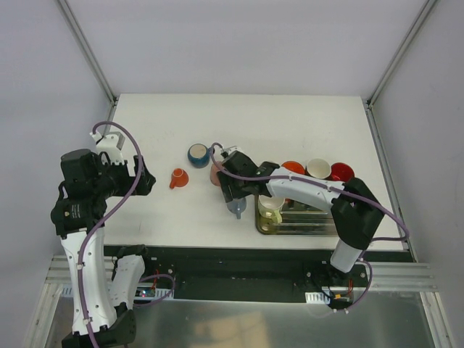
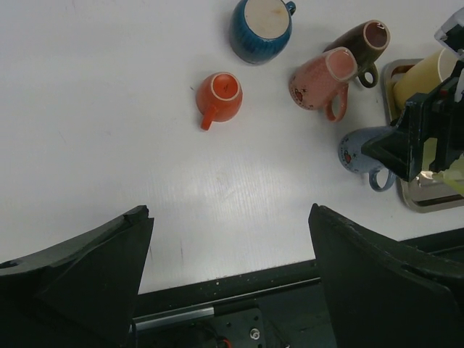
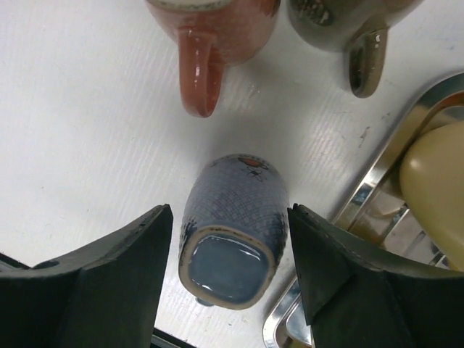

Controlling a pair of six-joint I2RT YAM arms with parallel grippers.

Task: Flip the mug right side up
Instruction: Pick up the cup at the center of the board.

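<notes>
The blue-grey ceramic mug stands upside down on the white counter, low in the centre of the right wrist view, its flat base facing up. It sits just left of the rim of the shiny metal tray. The right gripper straddles it, closing, with a dark finger close to each wall and thin gaps visible on both sides. Above the mug are an inverted pink mug and a brown mug. At the left of the overhead view, the left gripper hangs wide open over bare counter, grasping nothing, with a small orange mug upside down to its right.
</notes>
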